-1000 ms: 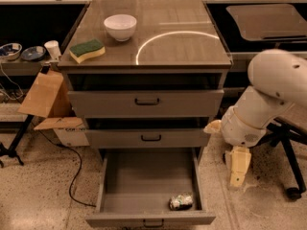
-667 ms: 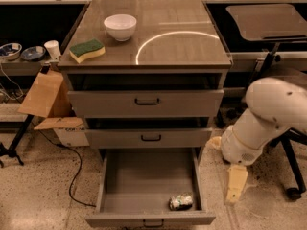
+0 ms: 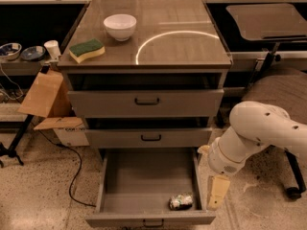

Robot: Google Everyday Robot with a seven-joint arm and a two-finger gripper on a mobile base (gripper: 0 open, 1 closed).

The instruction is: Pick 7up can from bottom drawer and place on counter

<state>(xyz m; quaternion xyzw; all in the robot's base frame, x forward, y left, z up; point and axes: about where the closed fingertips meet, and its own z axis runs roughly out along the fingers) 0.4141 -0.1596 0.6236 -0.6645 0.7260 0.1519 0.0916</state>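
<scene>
The 7up can (image 3: pixel 181 201) lies on its side in the front right corner of the bottom drawer (image 3: pixel 144 186), which is pulled fully out. The counter (image 3: pixel 192 47) is the glossy cabinet top with a bright ring reflection. My gripper (image 3: pixel 217 192) hangs down from the white arm just outside the drawer's right wall, level with the can and a little to its right. It holds nothing.
A white bowl (image 3: pixel 120 27) and a green-and-yellow sponge (image 3: pixel 87 50) sit on the left of the counter. The two upper drawers are slightly open. A cardboard box (image 3: pixel 45 97) and a cable lie at the left. An office chair (image 3: pixel 283 95) stands at the right.
My arm and gripper have moved down and to the left, closer to the bottom drawer's right wall. The can has not moved.
</scene>
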